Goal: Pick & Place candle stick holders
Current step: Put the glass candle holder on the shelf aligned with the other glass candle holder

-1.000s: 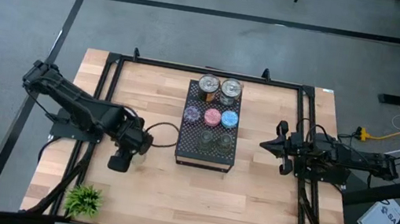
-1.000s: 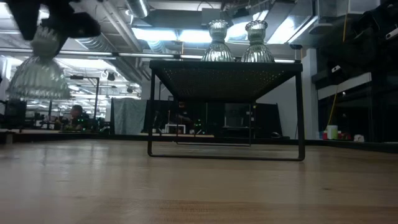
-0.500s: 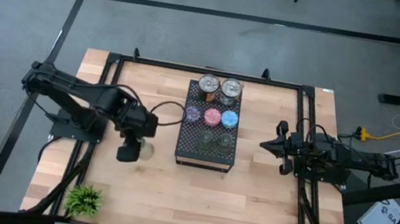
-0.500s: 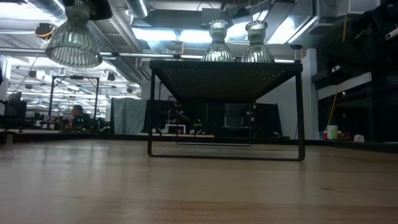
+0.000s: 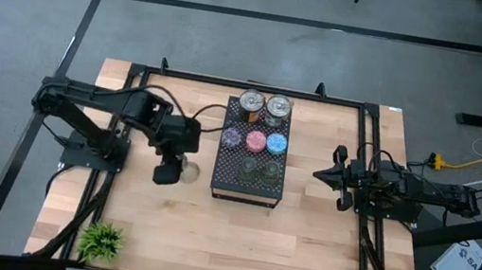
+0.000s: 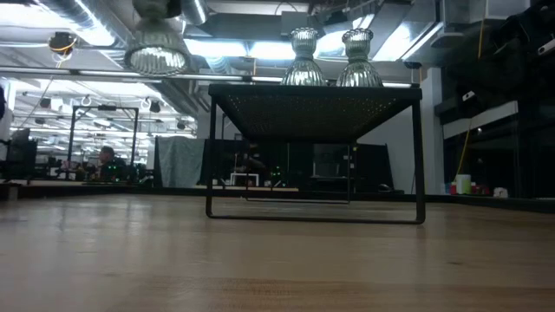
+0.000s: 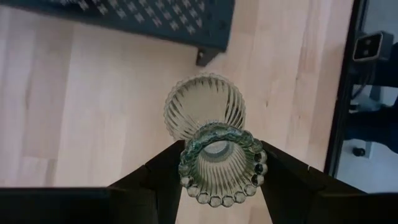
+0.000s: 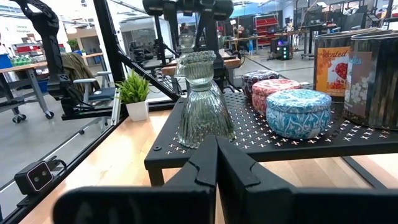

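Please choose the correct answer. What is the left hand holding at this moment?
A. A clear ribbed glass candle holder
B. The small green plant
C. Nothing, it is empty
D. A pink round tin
A: in the left wrist view the left hand grips the clear ribbed glass candle holder by its beaded neck, lifted above the wooden table beside the black tray.
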